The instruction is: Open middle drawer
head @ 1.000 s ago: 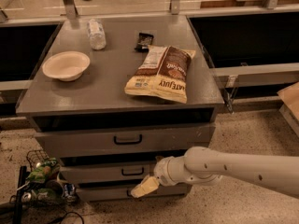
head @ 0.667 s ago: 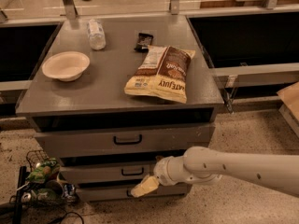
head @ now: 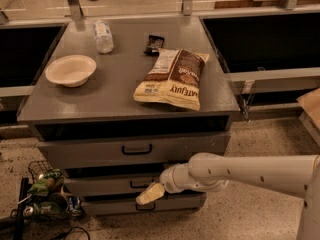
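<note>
The grey cabinet has three drawers stacked on its front. The middle drawer (head: 102, 185) has a low front panel and a small black pull handle (head: 139, 184). It looks closed, about flush with the drawer below. My gripper (head: 150, 194), cream-coloured at the end of the white arm (head: 240, 171), reaches in from the right. Its tip sits just below and right of the middle drawer's handle, in front of the seam with the bottom drawer. Whether it touches the handle does not show.
The top drawer (head: 90, 153) and the bottom drawer (head: 115, 206) look closed. On the cabinet top lie a chip bag (head: 172, 79), a white bowl (head: 71, 70), a plastic bottle (head: 103, 36) and a dark snack bar (head: 154, 44). A wire basket of items (head: 42, 189) stands on the floor at left.
The gripper has edged slightly up and to the left, closer to the middle drawer's handle. The drawers have not moved.
</note>
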Tool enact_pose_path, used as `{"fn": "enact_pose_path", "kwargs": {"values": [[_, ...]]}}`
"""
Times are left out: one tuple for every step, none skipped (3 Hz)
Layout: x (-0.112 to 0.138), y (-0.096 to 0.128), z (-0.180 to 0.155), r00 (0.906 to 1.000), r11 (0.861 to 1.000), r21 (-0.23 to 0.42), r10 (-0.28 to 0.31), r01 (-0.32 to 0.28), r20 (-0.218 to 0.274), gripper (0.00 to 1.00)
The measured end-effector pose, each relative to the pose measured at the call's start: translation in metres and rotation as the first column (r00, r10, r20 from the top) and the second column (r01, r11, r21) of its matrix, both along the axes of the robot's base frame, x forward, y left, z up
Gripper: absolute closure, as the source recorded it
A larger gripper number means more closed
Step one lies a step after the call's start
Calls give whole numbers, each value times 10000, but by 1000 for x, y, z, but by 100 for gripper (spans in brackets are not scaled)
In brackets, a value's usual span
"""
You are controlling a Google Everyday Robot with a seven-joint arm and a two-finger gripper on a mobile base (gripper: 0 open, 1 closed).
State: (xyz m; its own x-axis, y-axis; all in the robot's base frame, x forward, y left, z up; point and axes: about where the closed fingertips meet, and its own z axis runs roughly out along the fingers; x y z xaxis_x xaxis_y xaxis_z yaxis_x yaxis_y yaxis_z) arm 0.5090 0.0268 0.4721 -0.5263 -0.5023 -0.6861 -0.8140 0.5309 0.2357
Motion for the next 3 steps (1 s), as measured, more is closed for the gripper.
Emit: {"fn": "enact_pose_path", "kwargs": {"values": [[1,7,-23,9990,9998,102,181,-177,-409,0],[1,8,-21,9990,9998,104,181,-177,-412,0],[1,8,-19,9990,9998,106,183,-179,-413,0]]}}
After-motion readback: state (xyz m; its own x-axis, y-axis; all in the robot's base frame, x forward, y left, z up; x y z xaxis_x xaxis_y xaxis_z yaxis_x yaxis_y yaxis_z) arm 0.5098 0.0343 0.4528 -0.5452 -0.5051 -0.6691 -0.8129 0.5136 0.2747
